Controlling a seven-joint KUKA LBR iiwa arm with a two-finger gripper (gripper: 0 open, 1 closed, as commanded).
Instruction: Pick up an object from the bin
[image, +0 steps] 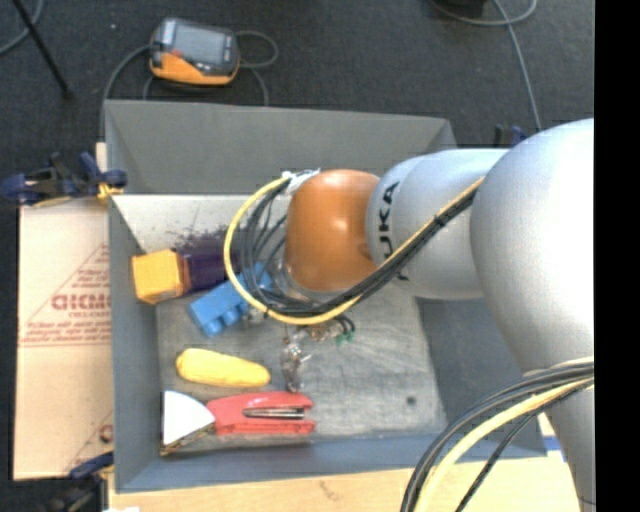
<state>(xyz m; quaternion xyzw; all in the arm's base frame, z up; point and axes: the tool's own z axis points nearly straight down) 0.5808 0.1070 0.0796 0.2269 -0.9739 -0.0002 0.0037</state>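
Gripper: located mid-bin, below the orange wrist cover; whether it is apart or together cannot be told.
Nearest thing: red stapler, laid flat along the bin's lower wall in the view, its right end just below the gripper.
Adjacent: yellow oblong piece, just left of the gripper.
Container: grey metal bin.
Other contents: white wedge at the stapler's left end; blue block, yellow cube and purple piece grouped at upper left.

Arm comes in over the bin's right wall, white link angled toward bin centre. Orange wrist cover is above mid-bin, with yellow and black cables looped round it. Gripper points down, low over the bin floor, just front of centre.
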